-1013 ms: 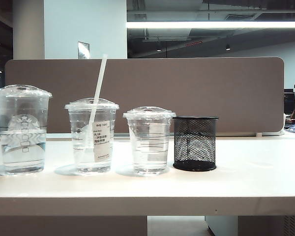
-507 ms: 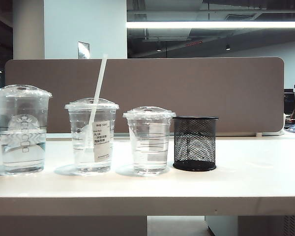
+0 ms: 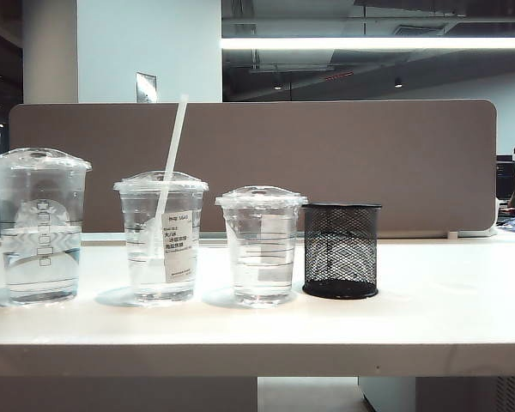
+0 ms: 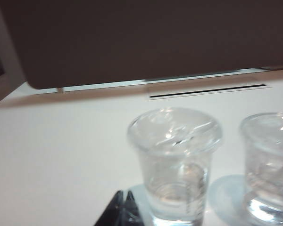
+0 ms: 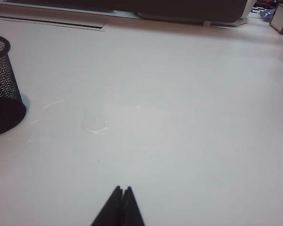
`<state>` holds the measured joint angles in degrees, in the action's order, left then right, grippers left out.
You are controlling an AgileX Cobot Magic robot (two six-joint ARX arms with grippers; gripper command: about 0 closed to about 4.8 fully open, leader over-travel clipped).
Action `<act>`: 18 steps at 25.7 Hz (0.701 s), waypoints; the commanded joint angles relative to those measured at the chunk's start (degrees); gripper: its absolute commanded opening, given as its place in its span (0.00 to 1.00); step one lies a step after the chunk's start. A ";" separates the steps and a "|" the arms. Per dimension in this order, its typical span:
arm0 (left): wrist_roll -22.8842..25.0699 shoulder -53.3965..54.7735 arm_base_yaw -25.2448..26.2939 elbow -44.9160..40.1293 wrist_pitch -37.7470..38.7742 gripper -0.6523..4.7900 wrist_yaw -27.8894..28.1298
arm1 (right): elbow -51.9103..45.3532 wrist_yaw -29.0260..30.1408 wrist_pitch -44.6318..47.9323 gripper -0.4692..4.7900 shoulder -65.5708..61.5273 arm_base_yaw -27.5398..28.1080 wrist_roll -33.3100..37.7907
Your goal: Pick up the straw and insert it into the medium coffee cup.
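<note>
Light, thin, bendy straw (image 3: 171, 163) already poking up from the medium coffee cup (image 3: 161, 238), left of middle; best pinched softly up high; left tool (image 4: 123, 201) and right tool (image 5: 122, 197) both pressed together, holding nothing

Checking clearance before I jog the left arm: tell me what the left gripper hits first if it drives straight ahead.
Probably the tall clear cup: the shut left gripper sits high, about level with its lid. Depth is unclear, so it might slip past over bare table.
</note>
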<state>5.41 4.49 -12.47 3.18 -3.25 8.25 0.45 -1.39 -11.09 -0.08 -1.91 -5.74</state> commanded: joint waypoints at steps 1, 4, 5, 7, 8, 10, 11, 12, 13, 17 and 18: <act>-0.57 -3.10 0.57 -2.78 0.20 0.11 1.14 | -0.39 0.02 0.66 0.08 0.04 0.02 0.13; -1.99 -4.09 2.84 -2.67 5.25 0.11 0.66 | -0.39 0.02 0.63 0.08 0.04 0.04 0.13; -2.51 -4.09 3.98 -2.69 6.45 0.11 0.48 | -0.39 0.02 0.66 0.08 0.04 0.02 0.13; -3.17 -4.09 5.62 -2.69 8.07 0.11 0.52 | -0.39 0.02 0.63 0.08 0.00 0.00 0.13; -3.72 -4.09 6.54 -2.69 8.96 0.11 0.52 | -0.39 0.02 0.63 0.08 -0.02 0.02 0.13; -4.72 -4.09 7.61 -2.69 10.47 0.11 0.52 | -0.39 0.02 0.63 0.08 0.04 0.04 0.13; -5.05 -4.09 8.13 -2.69 11.87 0.11 0.52 | -0.39 0.02 0.63 0.08 0.04 0.04 0.13; -5.14 -4.09 8.48 -2.67 13.18 0.11 0.48 | -0.39 0.04 0.66 0.08 0.04 0.04 0.13; -5.25 -4.09 8.92 -2.62 13.11 0.11 -0.48 | -0.39 0.02 0.63 0.08 0.04 0.02 0.13; -5.55 -4.09 9.51 -2.67 13.53 0.11 -4.46 | -0.39 0.02 0.66 0.08 0.04 0.04 0.13; -5.49 -4.09 9.51 -2.67 13.53 0.11 -5.33 | -0.39 0.02 0.66 0.08 0.04 0.04 0.13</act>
<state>0.25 0.36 -3.03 0.45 9.74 4.84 0.45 -1.39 -11.09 -0.08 -1.91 -5.74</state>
